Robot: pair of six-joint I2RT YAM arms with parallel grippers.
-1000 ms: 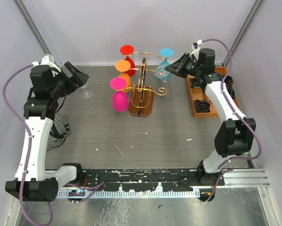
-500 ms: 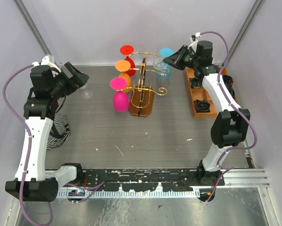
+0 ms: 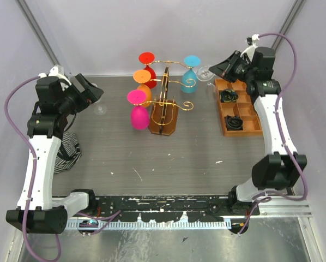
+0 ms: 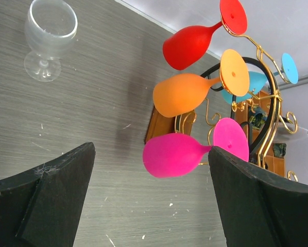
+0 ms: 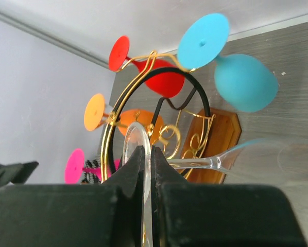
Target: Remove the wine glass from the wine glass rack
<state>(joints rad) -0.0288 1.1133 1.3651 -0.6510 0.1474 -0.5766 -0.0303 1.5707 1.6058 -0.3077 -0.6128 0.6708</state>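
Grey table [image 3: 152, 158], upper right: right gripper [image 3: 222, 69] clamps the clear wine glass [image 3: 205, 72], off the rack [image 3: 164, 109]; next, set it upright.

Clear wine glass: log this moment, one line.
right gripper: shut on clear wine glass foot | glass: off wine glass rack | left gripper: open, empty

4 coloured glasses [image 3: 138, 117], 2 clear glasses [image 4: 48, 31], 1 wine glass rack [image 3: 163, 124], 1 tray [image 3: 245, 132]

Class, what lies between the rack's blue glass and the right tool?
The clear wine glass, its foot pinched in the right tool; the top view shows it.
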